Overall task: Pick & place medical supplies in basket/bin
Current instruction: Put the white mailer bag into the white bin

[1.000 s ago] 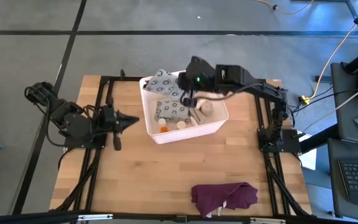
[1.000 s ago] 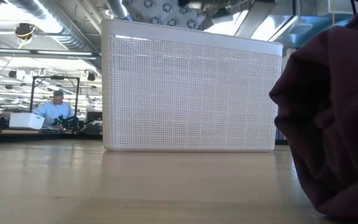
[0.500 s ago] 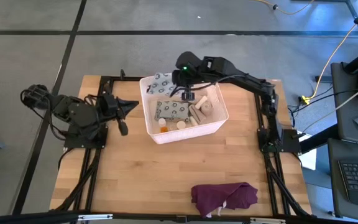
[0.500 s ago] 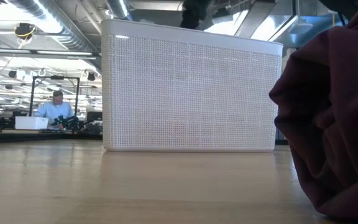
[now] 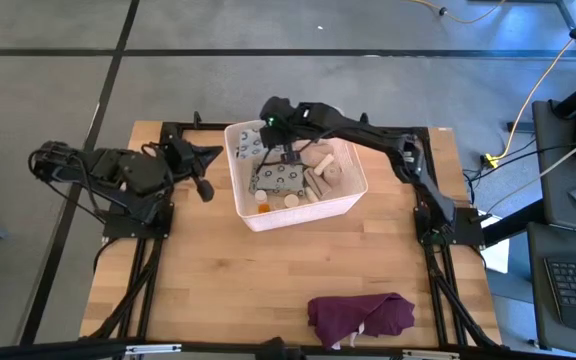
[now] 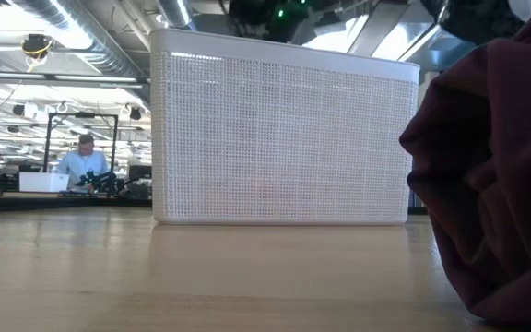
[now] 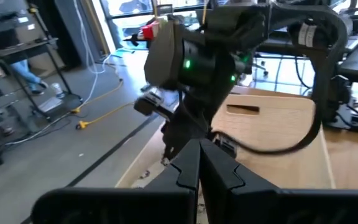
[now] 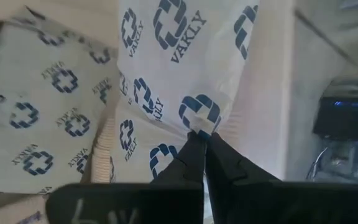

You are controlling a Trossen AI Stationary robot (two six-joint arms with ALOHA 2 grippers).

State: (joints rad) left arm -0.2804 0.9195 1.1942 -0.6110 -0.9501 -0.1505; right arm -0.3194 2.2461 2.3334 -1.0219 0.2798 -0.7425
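**Right tool carries a packet down into the far-left corner of the bin**

At the left of the worktop (image 5: 268,280), the left tool (image 5: 206,152) waits just outside the bin's left wall, its fingers pressed together and holding nothing — it has swung a little toward the far side over the last second.

In the middle stands the white bin (image 5: 313,210). Inside lie a patterned packet (image 5: 278,178), beige rolls (image 5: 323,170) and an orange pill bottle (image 5: 262,206).

The right tool (image 5: 280,152) has travelled leftward across the bin and now sits low over its far-left corner. The right wrist view shows its fingers pinched on the edge of another packet (image 8: 185,74), resting against the bin wall. A second ago that packet hung above the far rim — so this one looks nearly delivered, needing only release.

A dark purple cloth (image 5: 360,315) lies near the front right, well apart.
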